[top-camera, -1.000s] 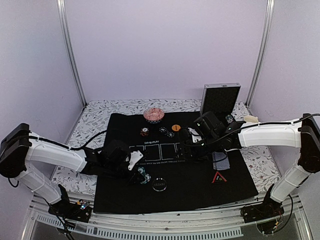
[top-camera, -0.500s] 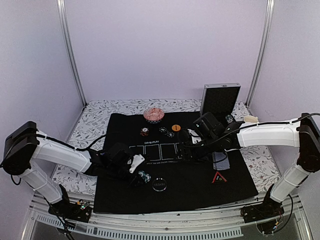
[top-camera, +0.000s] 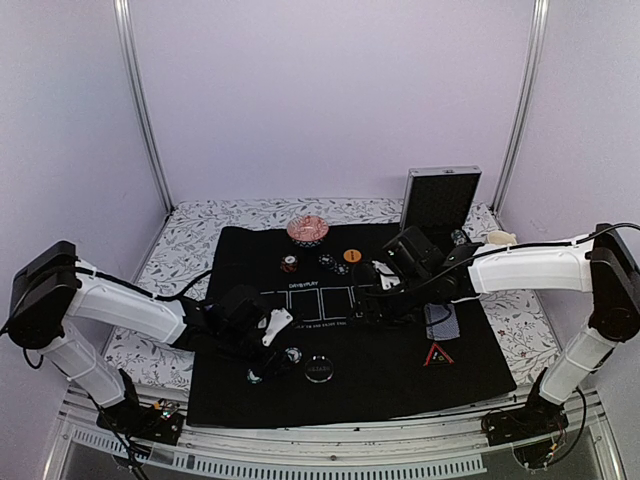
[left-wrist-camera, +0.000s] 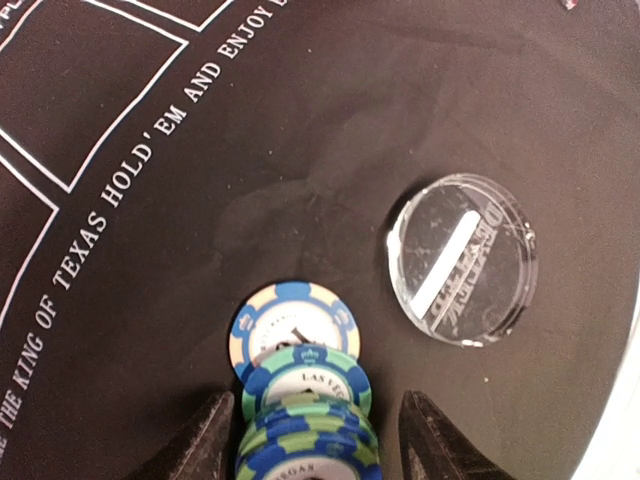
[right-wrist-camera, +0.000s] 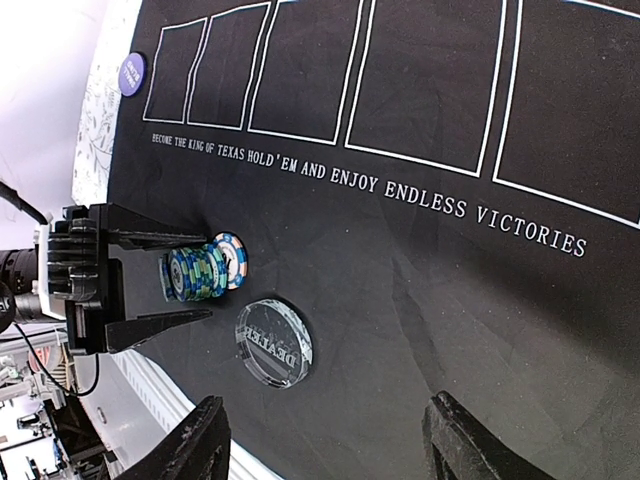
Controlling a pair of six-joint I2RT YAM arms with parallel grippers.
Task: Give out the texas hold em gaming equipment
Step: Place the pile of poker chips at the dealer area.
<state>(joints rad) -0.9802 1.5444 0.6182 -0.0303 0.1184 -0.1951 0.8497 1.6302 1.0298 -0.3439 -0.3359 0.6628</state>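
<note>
Setting out chips, my left gripper (left-wrist-camera: 315,410) stands open astride the slumped chip stack (left-wrist-camera: 298,372) on the mat (left-wrist-camera: 300,120), near the dealer button (left-wrist-camera: 462,258), so next I'd close squarely, right gripper (right-wrist-camera: 325,420) open and empty.

Soft, even, cool light fills the overhead view, washing the lilac walls (top-camera: 330,100) pale and leaving only faint shadows. The black mat (top-camera: 370,370) swallows detail. In the left wrist view the clear dealer button (left-wrist-camera: 462,258) glints and the nearest chips (left-wrist-camera: 305,400) blur. The right wrist view's upper-left corner blows out white.
</note>
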